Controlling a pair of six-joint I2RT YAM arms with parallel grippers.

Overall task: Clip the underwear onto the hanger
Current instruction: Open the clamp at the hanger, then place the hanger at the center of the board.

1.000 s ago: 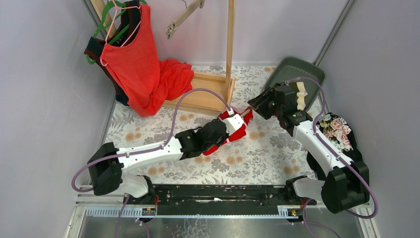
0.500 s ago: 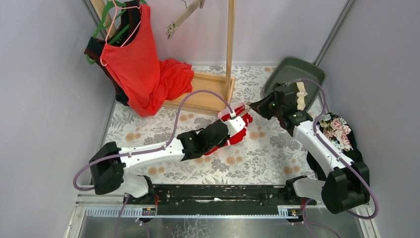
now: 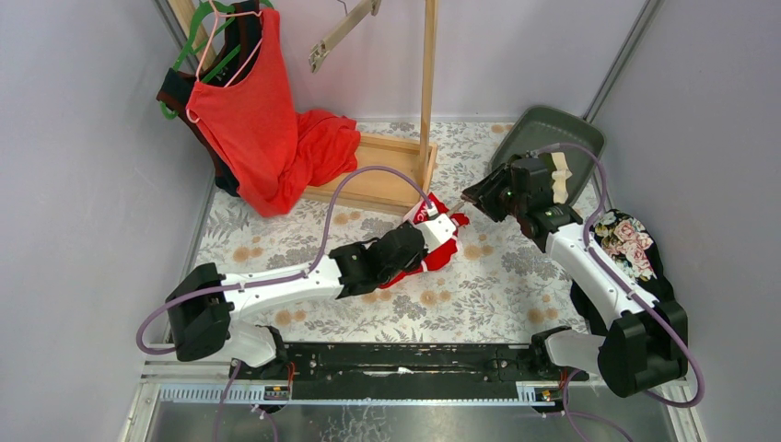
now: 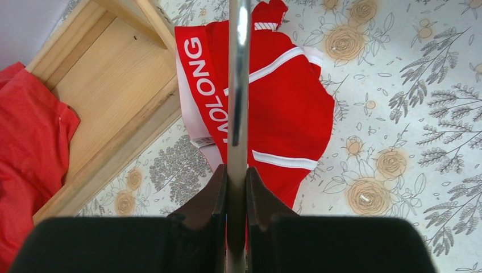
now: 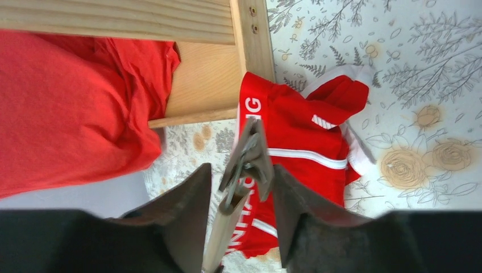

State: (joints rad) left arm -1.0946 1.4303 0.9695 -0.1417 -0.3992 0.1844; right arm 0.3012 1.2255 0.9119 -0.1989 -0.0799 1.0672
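The bright red underwear (image 4: 284, 108) lies crumpled on the flowered table beside the wooden base, its lettered waistband up. It also shows as red underwear (image 3: 431, 258) and red underwear (image 5: 301, 131). My left gripper (image 4: 237, 169) is shut on the hanger bar (image 4: 239, 85), which runs out over the briefs. From the right, my right gripper (image 5: 241, 169) stands open around the hanger's clip (image 5: 253, 151) at the end of the bar (image 5: 227, 224); the clip sits between the fingers, closer to the right one. From above, the left gripper (image 3: 442, 224) and right gripper (image 3: 472, 196) meet over the briefs.
A wooden stand base (image 3: 378, 170) with an upright post (image 3: 428, 83) stands just behind the grippers. A red tank top (image 3: 244, 120) hangs at the back left. A dark green tray (image 3: 553, 133) sits at the back right, with a black floral cloth (image 3: 626, 239) by the right arm.
The right gripper's jaws closed in on the clip and have spread apart again. The left gripper with the hanger bar shifted slightly toward the back right.
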